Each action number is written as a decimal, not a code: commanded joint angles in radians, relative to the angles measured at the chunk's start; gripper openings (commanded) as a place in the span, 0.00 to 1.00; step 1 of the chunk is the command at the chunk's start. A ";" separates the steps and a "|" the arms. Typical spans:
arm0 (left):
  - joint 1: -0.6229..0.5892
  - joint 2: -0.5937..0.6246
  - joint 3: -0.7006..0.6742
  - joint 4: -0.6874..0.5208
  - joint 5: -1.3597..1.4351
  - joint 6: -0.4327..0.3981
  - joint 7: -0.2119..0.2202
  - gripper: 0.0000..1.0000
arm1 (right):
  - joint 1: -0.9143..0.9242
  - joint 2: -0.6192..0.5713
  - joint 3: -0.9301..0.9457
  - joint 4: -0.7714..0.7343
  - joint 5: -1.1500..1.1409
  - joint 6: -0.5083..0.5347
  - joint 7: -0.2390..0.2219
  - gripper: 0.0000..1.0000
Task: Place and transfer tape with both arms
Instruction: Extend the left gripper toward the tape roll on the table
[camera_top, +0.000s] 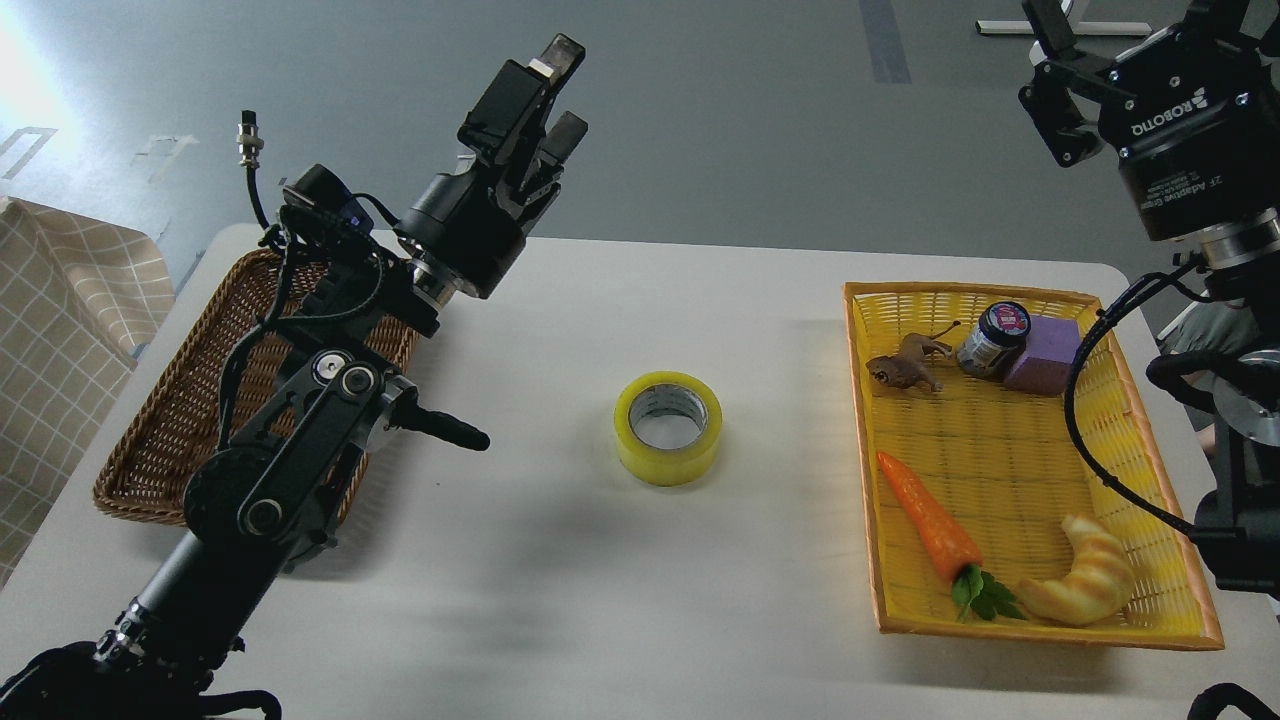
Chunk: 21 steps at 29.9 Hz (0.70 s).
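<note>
The tape (668, 428), a yellow translucent roll with a grey-white core, lies flat in the middle of the white table (560, 600), with nothing touching it. My left gripper (558, 95) is raised above the table's far edge, up and to the left of the tape, turned side-on; its fingers stand apart and hold nothing. My right gripper (1135, 25) is high at the top right, above the far end of the yellow tray, open and empty, with its fingertips cut off by the frame's edge.
A brown wicker basket (165, 410) sits at the left under my left arm. A yellow tray (862, 420) at the right holds a carrot (928, 518), a croissant (1085, 582), a toy animal (903, 368), a small jar (992, 338) and a purple block (1045, 355).
</note>
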 joint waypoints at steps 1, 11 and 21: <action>-0.010 -0.006 0.026 -0.004 0.009 0.001 0.075 0.98 | -0.001 -0.002 0.000 -0.004 0.014 0.000 0.000 1.00; -0.071 0.069 0.214 0.031 0.543 0.019 0.046 0.98 | -0.002 -0.003 0.000 -0.006 0.014 0.000 0.000 1.00; -0.001 0.101 0.209 0.033 0.754 0.071 0.043 0.98 | 0.007 -0.008 0.002 0.002 0.014 0.000 -0.005 1.00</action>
